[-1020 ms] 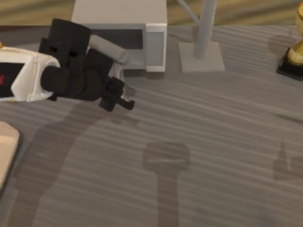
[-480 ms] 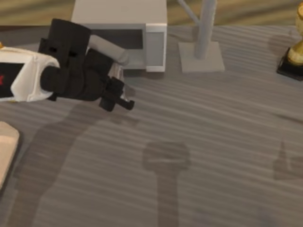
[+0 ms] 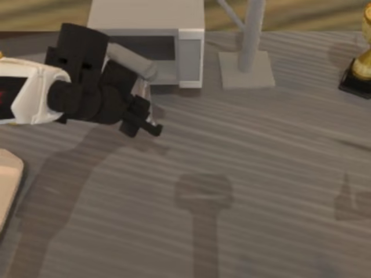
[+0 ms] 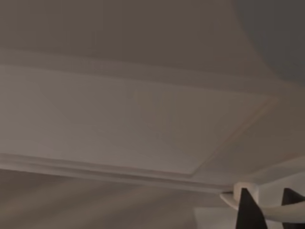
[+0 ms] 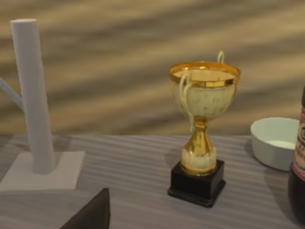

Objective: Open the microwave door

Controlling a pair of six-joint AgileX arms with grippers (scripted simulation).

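L arm low, reaching right | left gripper (image 3: 149, 123) clamped on microwave door (image 3: 134, 62) edge, door ajar

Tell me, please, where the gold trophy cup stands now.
In the top view the gold trophy cup stands at the table's far right edge, right of the grey pole stand; a white bowl sits beside it.

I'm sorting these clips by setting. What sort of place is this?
Probably a rendered tabletop test scene, not a real kitchen: a microwave with its door swung open by the left claw, a pole stand and a gold trophy share one striped grey table.
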